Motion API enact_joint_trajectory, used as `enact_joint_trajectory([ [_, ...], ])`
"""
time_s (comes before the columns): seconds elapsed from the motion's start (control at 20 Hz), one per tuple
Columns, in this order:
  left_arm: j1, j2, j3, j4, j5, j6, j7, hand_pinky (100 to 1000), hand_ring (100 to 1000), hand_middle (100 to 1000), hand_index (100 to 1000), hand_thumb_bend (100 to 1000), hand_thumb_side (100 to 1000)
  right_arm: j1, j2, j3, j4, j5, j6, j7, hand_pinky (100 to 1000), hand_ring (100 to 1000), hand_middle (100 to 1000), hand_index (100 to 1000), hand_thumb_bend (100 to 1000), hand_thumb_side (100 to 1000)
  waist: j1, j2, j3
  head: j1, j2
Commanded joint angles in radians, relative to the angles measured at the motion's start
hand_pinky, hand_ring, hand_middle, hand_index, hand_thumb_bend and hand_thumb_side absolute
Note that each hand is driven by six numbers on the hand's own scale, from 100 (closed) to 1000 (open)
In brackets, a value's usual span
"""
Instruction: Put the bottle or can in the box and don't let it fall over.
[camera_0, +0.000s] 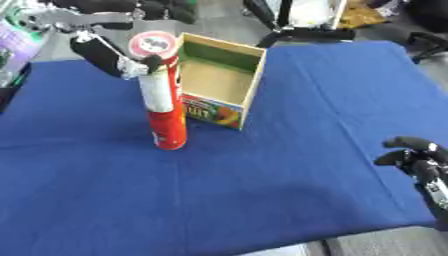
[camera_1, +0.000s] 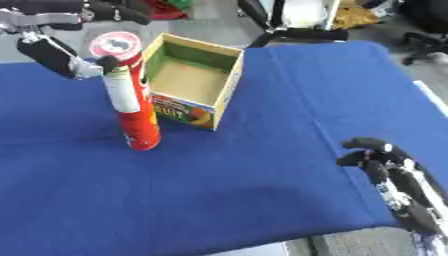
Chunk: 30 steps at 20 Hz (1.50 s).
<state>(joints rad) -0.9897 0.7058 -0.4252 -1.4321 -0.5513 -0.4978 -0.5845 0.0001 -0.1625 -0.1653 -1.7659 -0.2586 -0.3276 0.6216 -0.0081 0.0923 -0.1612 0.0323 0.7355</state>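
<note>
lifting the can straight up, high enough to clear the box wall, and keeping it plumb is what this step seems to ask. the blue tablecloth (camera_0: 289, 165) carries everything. the open box (camera_0: 220, 80) sits just right of the tall red can (camera_0: 164, 95), which stands upright, touching or nearly touching the box. the left hand (camera_0: 122, 62) grips the can's upper part, fingers apparently curled round it. the right hand (camera_1: 385, 165) idles well right of the box, fingers relaxed.
</note>
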Motion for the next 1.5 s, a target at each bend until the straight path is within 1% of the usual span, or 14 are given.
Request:
enact_joint_trajectory([
  [0.05, -0.017, 0.005, 0.016, 0.028, -0.017, -0.015, -0.010, 1000, 953, 959, 1000, 100, 308, -0.006, -0.020, 0.000, -0.009, 0.002, -0.002, 0.003, 728, 669, 749, 817, 100, 496, -0.002, -0.015, 0.000, -0.003, -0.014],
  [0.3, -0.015, 0.004, 0.016, 0.048, -0.036, -0.033, -0.053, 1000, 956, 963, 1000, 100, 339, -0.005, -0.020, 0.000, -0.009, 0.002, -0.003, 0.002, 728, 669, 749, 817, 100, 495, -0.003, -0.017, 0.001, -0.002, -0.015],
  [0.55, -0.013, 0.002, 0.020, 0.063, -0.049, -0.044, -0.072, 1000, 950, 957, 1000, 100, 356, -0.004, -0.020, -0.001, -0.009, 0.003, -0.003, 0.002, 728, 669, 749, 817, 100, 495, -0.003, -0.017, 0.001, -0.002, -0.009],
  [0.75, -0.013, 0.001, 0.020, 0.073, -0.043, -0.050, -0.090, 1000, 947, 953, 1000, 100, 404, -0.004, -0.020, 0.000, -0.008, 0.003, -0.003, 0.002, 728, 669, 749, 817, 100, 495, -0.003, -0.017, 0.001, -0.003, -0.006],
  [1.05, -0.015, -0.007, 0.029, 0.096, -0.022, -0.051, -0.100, 1000, 944, 949, 1000, 100, 441, -0.004, -0.020, 0.001, -0.008, 0.002, -0.002, 0.003, 729, 669, 749, 818, 100, 496, -0.002, -0.019, -0.001, -0.003, -0.001],
  [1.3, -0.015, -0.013, 0.028, 0.107, 0.019, -0.049, -0.119, 990, 937, 936, 1000, 100, 526, -0.005, -0.020, 0.001, -0.008, 0.002, -0.001, 0.003, 729, 670, 749, 817, 100, 496, -0.002, -0.019, -0.003, -0.003, 0.001],
  [1.45, -0.013, -0.016, 0.025, 0.114, 0.052, -0.047, -0.145, 975, 930, 921, 1000, 100, 629, -0.005, -0.019, 0.001, -0.008, 0.002, 0.000, 0.003, 729, 670, 749, 818, 100, 496, -0.001, -0.019, -0.004, -0.003, 0.002],
  [1.5, -0.013, -0.017, 0.024, 0.116, 0.066, -0.046, -0.157, 974, 929, 919, 1000, 100, 637, -0.005, -0.019, 0.001, -0.008, 0.002, 0.000, 0.003, 730, 670, 749, 818, 100, 496, -0.001, -0.019, -0.004, -0.004, 0.002],
])
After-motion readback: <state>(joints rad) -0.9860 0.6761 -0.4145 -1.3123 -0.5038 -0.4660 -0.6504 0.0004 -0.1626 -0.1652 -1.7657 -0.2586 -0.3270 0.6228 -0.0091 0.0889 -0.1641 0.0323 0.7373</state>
